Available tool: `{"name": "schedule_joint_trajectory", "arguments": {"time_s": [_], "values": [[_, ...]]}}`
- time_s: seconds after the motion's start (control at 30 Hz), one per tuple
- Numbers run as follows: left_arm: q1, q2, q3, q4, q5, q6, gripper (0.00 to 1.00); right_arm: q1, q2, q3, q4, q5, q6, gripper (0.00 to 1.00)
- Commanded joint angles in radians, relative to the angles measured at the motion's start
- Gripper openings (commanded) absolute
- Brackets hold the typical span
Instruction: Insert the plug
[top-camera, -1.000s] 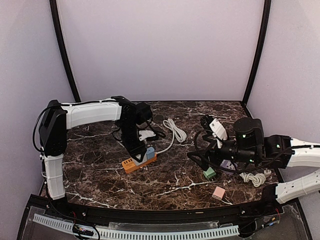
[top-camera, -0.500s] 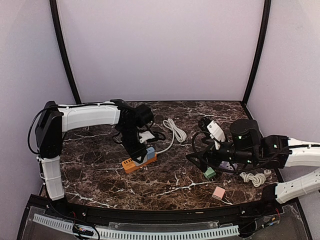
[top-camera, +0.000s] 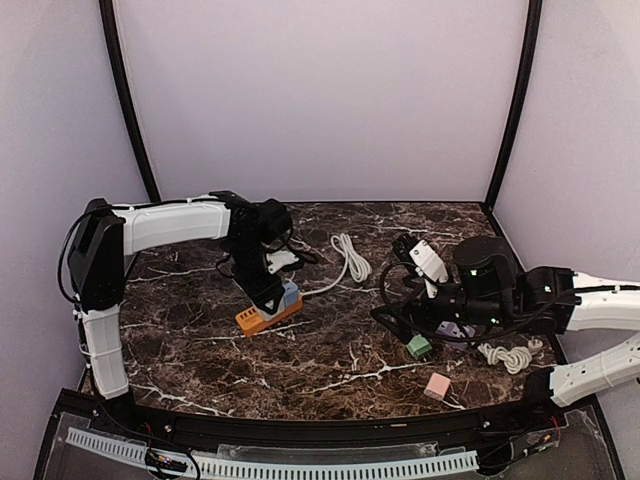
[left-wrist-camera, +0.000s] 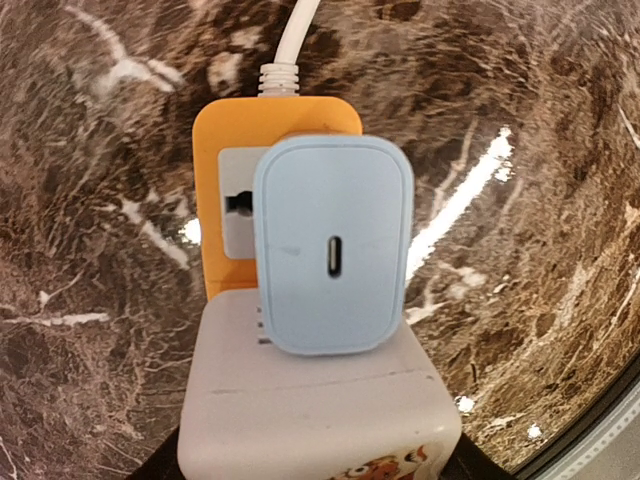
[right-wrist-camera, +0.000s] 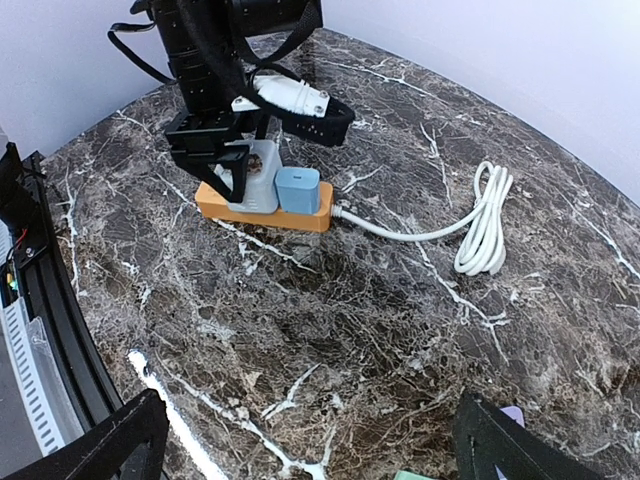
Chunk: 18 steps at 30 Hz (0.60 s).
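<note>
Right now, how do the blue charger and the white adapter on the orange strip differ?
The blue charger is smaller; the white adapter is bulkier. The blue charger stands free; the left claw grips the white adapter. Both sit on the orange strip.

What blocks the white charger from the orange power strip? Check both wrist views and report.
Nothing visible does. The white charger, gripped by the left gripper, sits right on the middle of the orange power strip, close beside the light blue charger plugged into the next socket.

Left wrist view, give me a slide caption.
Blue charger and white adapter sit side by side on the orange power strip, marble tabletop beneath.
</note>
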Motion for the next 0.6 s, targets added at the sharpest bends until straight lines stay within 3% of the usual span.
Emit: {"name": "schedule_joint_trajectory", "arguments": {"time_s": [0.0, 0.27, 0.57], "values": [[0.089, 0.074, -0.031, -0.002, -0.178, -0.015, 0.01, -0.005, 0.012, 0.031, 0.005, 0.016, 0.019, 0.99], [0.231, 0.073, -0.037, -0.013, -0.168, -0.042, 0.01, -0.005, 0.037, 0.045, 0.002, 0.035, 0.033, 0.99], [0.252, 0.071, -0.085, 0.034, -0.09, -0.065, 0.05, -0.005, 0.053, 0.047, 0.001, 0.051, 0.059, 0.99]]}}
